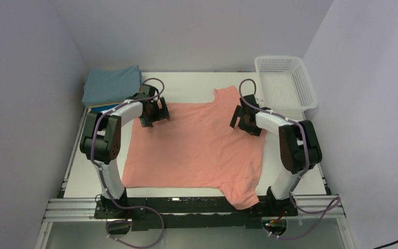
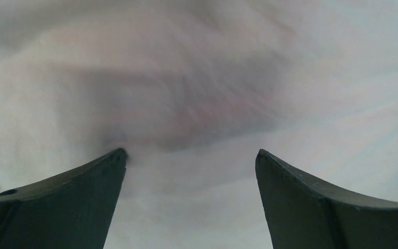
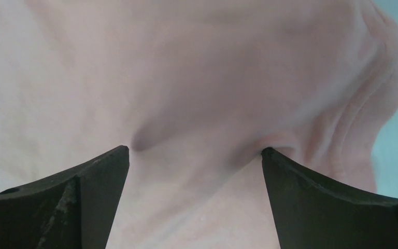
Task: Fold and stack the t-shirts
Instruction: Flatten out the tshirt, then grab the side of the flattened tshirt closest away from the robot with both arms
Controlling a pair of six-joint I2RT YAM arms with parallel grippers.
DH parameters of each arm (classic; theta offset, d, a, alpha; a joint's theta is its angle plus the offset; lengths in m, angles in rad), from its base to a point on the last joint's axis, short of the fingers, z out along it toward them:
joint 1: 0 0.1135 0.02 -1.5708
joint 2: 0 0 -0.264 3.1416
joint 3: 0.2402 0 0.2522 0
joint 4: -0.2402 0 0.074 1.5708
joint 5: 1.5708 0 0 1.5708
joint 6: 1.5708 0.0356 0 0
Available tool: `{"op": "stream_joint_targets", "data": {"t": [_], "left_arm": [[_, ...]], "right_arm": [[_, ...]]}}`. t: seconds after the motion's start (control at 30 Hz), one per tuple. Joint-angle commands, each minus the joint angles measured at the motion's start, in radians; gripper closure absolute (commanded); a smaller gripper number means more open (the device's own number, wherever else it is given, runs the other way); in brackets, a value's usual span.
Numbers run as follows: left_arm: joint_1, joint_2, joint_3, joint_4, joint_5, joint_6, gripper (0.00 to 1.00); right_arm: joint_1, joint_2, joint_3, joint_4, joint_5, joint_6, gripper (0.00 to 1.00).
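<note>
Salmon-pink cloth is spread over most of the white tabletop (image 1: 186, 83): a plain short-sleeved salmon-pink t-shirt (image 1: 197, 148) is laid flat and sideways. Its hem is turned toward the left arm's side, one sleeve is pointed at the far edge, and the other reaches over the near edge by the right arm's base.

The left gripper (image 1: 153, 115) is set on the shirt's far left corner. Its dark fingers (image 2: 77, 199) are seen spread wide in the wrist view, with only flat cloth between them and nothing gripped.

The right gripper (image 1: 244, 120) is lowered onto the shirt just below the far sleeve. It is likewise fully parted, and small creases are raised where its fingertips (image 3: 119, 155) press the fabric; nothing is pinched.

A folded teal t-shirt (image 1: 111, 84) is placed at the far left corner, apart from the pink one. A sliver of cream and blue shows beneath it, possibly more folded shirts. A white plastic mesh basket (image 1: 285, 83) stands at the far right corner.
</note>
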Motion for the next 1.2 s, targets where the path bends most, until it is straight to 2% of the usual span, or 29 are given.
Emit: {"op": "stream_joint_targets", "data": {"t": [0.0,0.07,0.3,0.4,0.53,0.73,0.87,1.03,1.17], "left_arm": [[0.038,0.111,0.087,-0.024,0.061,0.005,0.01],[0.066,0.142,0.112,-0.001,0.105,-0.012,0.0],[0.104,0.271,0.291,-0.084,0.081,-0.018,0.0],[0.111,0.278,0.324,-0.092,0.081,-0.01,0.0],[0.108,0.22,0.312,-0.077,0.098,0.012,0.01],[0.082,0.028,0.215,-0.07,0.086,0.035,0.01],[0.038,-0.164,0.092,-0.08,0.016,0.024,0.0],[-0.011,-0.462,-0.173,-0.1,-0.049,-0.063,0.0],[-0.023,-0.731,-0.404,-0.172,-0.146,-0.156,0.0]], "right_arm": [[-0.029,0.128,0.112,0.191,-0.074,-0.073,0.0],[-0.053,0.181,0.143,0.208,-0.08,-0.066,0.0],[-0.113,0.31,0.265,0.253,-0.209,-0.129,0.0],[-0.112,0.3,0.286,0.255,-0.262,-0.168,0.0],[-0.097,0.203,0.261,0.264,-0.267,-0.203,0.0],[-0.051,-0.024,0.195,0.221,-0.22,-0.221,0.0],[-0.013,-0.166,0.124,0.209,-0.16,-0.219,0.0],[0.036,-0.337,0.024,0.21,-0.126,-0.194,0.0],[0.023,-0.494,-0.139,0.302,-0.102,-0.099,0.0]]}}
